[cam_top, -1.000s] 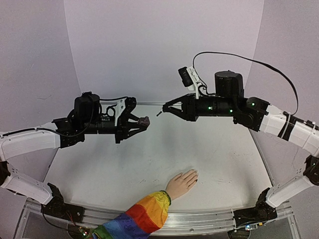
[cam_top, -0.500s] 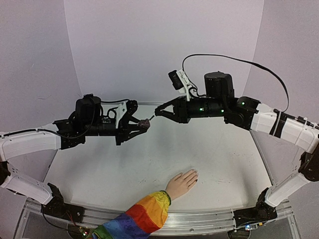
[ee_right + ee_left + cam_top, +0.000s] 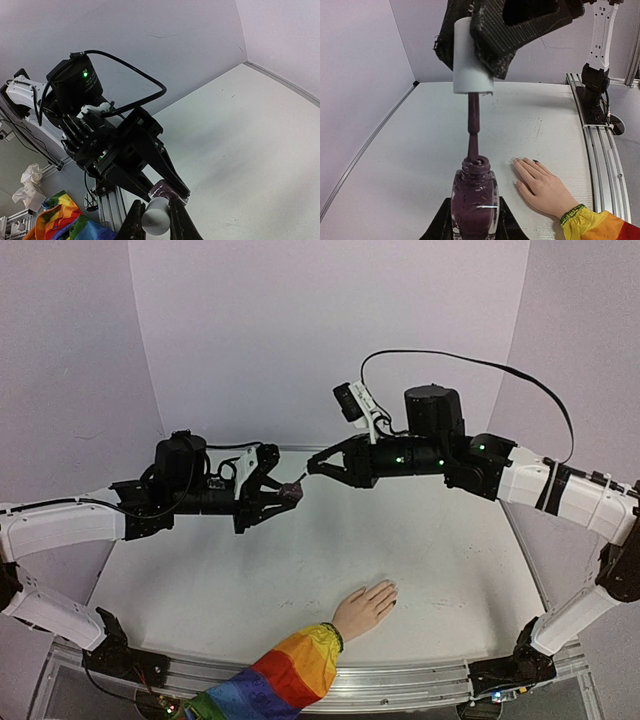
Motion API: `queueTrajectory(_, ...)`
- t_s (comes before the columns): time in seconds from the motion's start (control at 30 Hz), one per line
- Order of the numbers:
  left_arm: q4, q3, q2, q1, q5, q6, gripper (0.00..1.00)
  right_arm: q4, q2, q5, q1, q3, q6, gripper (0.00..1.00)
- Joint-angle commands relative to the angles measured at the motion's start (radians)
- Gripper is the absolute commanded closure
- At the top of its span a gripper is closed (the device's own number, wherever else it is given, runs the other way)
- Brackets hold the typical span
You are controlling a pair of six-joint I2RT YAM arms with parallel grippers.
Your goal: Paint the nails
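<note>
My left gripper (image 3: 288,492) is shut on a small bottle of dark purple polish (image 3: 474,200), held above the table. My right gripper (image 3: 313,466) is shut on the white brush cap (image 3: 470,57), and the brush stem (image 3: 473,127) stands in the bottle's neck. In the right wrist view the cap (image 3: 155,216) sits between my fingers, right by the bottle (image 3: 167,190). The pale mannequin hand (image 3: 366,606) with a rainbow sleeve (image 3: 280,676) lies palm down near the front edge. Its nails (image 3: 524,160) are skin-toned, and one fingertip (image 3: 535,161) shows a dark spot.
Pale walls close the table at the back and sides. An aluminium rail (image 3: 400,676) runs along the front edge. The right arm's base and rail (image 3: 596,100) show at the right of the left wrist view.
My right gripper has moved left with the cap until the brush entered the bottle. My left gripper has shifted slightly. The mannequin hand has not moved.
</note>
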State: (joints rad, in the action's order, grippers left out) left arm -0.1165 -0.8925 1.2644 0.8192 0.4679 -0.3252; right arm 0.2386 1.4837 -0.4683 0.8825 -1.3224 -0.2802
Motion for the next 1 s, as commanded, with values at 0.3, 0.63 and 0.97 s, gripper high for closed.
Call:
queueTrajectory(0.3,-0.062,-0.013,-0.011,0.005,-0.002,-0.011,1.00,0.044,0.020,-0.015,0.010,-0.045,0.015,1.00)
queueTrajectory(0.63,-0.061,-0.010,-0.020,0.009,-0.002,-0.012,1.00,0.037,0.053,0.002,0.031,-0.060,0.016,1.00)
queueTrajectory(0.97,-0.063,-0.002,-0.040,0.018,-0.028,-0.023,1.00,-0.069,0.136,0.031,0.039,-0.124,0.029,1.00)
